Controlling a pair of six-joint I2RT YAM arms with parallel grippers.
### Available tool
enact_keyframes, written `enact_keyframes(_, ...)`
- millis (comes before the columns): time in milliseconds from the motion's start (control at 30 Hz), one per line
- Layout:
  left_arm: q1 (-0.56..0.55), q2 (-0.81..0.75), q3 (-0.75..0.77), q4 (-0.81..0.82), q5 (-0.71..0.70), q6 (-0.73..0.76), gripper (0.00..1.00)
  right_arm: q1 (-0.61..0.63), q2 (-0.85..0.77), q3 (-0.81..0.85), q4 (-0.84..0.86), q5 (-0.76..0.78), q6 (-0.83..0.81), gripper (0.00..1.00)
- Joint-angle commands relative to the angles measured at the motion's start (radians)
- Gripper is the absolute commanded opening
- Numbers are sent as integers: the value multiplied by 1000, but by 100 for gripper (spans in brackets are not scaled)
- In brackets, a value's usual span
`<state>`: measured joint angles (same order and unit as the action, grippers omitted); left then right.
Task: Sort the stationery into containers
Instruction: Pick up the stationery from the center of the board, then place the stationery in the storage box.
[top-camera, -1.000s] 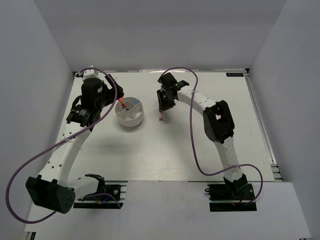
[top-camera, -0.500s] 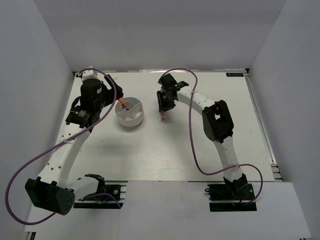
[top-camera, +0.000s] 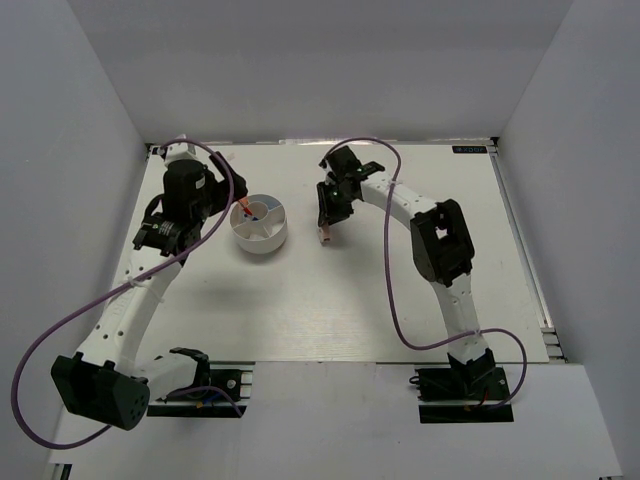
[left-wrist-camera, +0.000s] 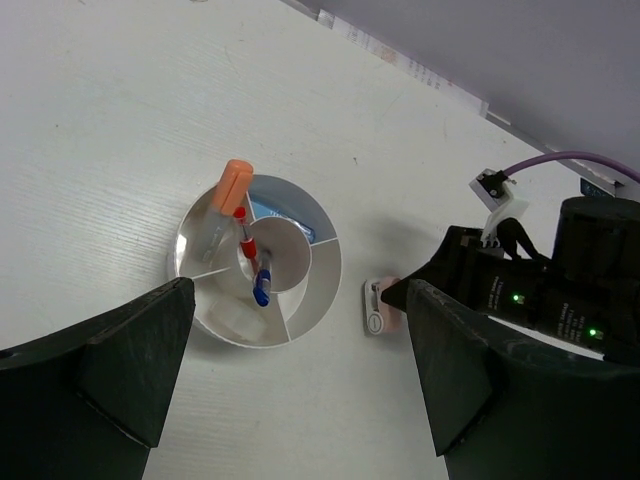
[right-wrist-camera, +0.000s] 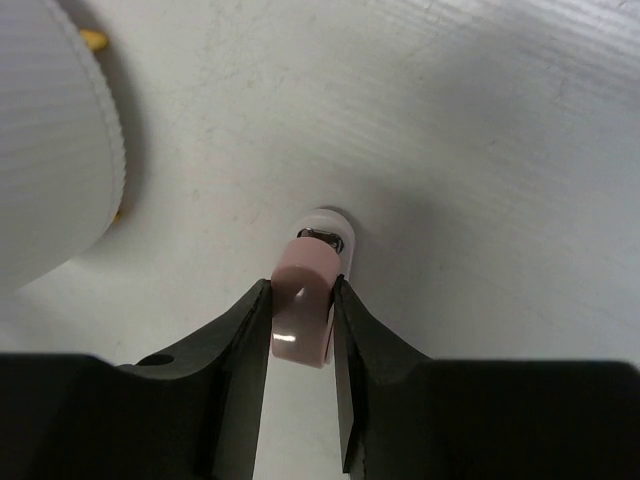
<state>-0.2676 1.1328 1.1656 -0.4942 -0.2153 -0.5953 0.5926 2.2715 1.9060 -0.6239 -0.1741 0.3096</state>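
Pick step: right fingers (right-wrist-camera: 245, 350) pinch the tan clip (right-wrist-camera: 300, 305) low on the counter (top-camera: 300, 300) at 3 o'clock of the white tub (top-camera: 262, 245), left fingers (left-wrist-camera: 120, 370) spread wide; next move needs a lift and a carry over a compartment.

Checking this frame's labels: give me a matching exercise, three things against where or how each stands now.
Things:
1. tan clip
2. orange-tipped stick
3. left gripper

States:
a. open, empty
b. leaning in the white tub
c. pinched between the fingers of the right gripper

Pairs: 1-c, 2-b, 3-a
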Motion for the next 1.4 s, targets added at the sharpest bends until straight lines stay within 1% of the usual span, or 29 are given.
enact_keyframes(0,-2,-21,-12,5,24,-20,96,-5,-118,-7,6,-107,22,0)
enact_keyframes(100,-2,-31,-21,13,33,-29,96,-17,-180,-18,0,-122,52,0)
enact_keyframes(133,-2,-33,-23,14,34,-31,96,-20,-213,-25,3,-137,86,0)
enact_keyframes(300,-2,-38,-27,28,39,-34,96,-33,-276,-30,36,-220,189,0)
enact_keyframes(367,-2,-36,-27,32,48,-37,96,-33,-277,-25,62,-252,258,0)
enact_keyframes(467,-2,-30,-26,36,56,-41,96,-14,-261,11,87,-266,310,0)
enact_keyframes(600,-2,-24,-24,42,57,-47,96,-4,-227,53,84,-239,356,0)
enact_keyframes(667,-2,-25,-24,42,56,-47,96,29,-227,53,82,-222,381,0)
enact_keyframes(833,-2,-30,-38,40,59,-55,96,62,-210,83,76,-199,440,0)
enact_keyframes(1000,-2,-30,-43,48,67,-69,96,96,-169,123,29,-111,531,0)
enact_keyframes(1233,-2,-38,-46,46,67,-72,96,116,-121,156,15,-58,548,0)
enact_keyframes(1367,-2,-42,-50,46,68,-72,96,124,-89,188,19,-53,545,0)
